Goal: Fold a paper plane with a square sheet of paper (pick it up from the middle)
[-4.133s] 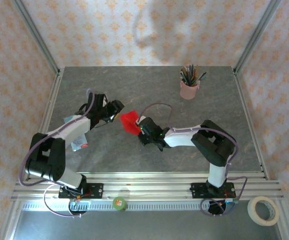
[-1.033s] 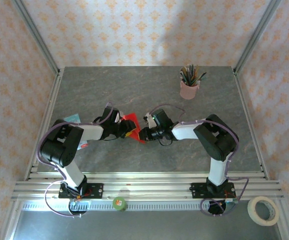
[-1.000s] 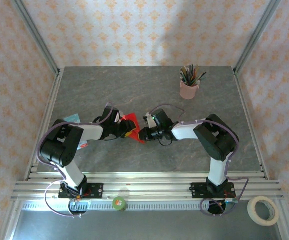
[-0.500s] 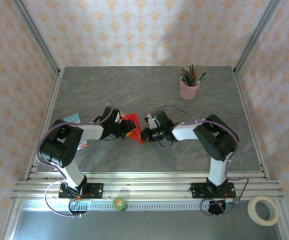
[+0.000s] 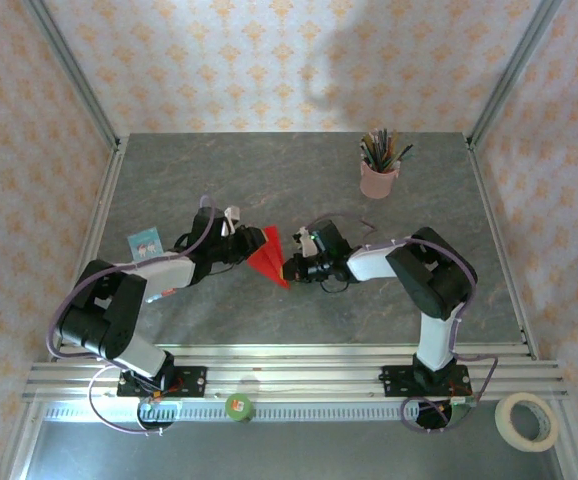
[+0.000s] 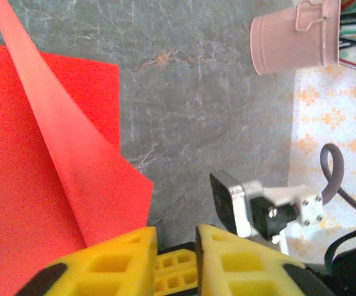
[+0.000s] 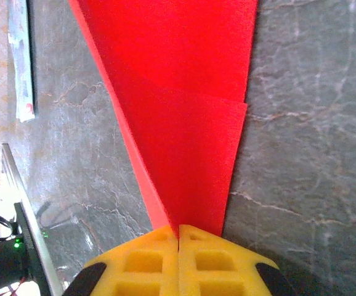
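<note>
Right wrist — paper [image 7: 178, 123] tip between jaws

The left hand [image 6: 175, 239] has moved slightly toward the worktop's middle, its jaws narrowed to a slim gap. The right hand [image 7: 178, 233] has clamped onto the tip of the folded red paper [image 5: 267, 255].

Folded paper [image 5: 268, 257] bright red; tabletop [image 5: 269, 180] grey, marbled; pencil cup [image 5: 378, 181] pink; finger pads [image 7: 138, 265] yellow; card [image 5: 145, 243] possibly pale blue.

We saw a pink pencil cup [image 5: 379, 180] standing far right on the grey desk [image 5: 269, 170], a small card [image 5: 146, 243] lying left, a tape roll [image 5: 505, 420] off its front corner.
</note>
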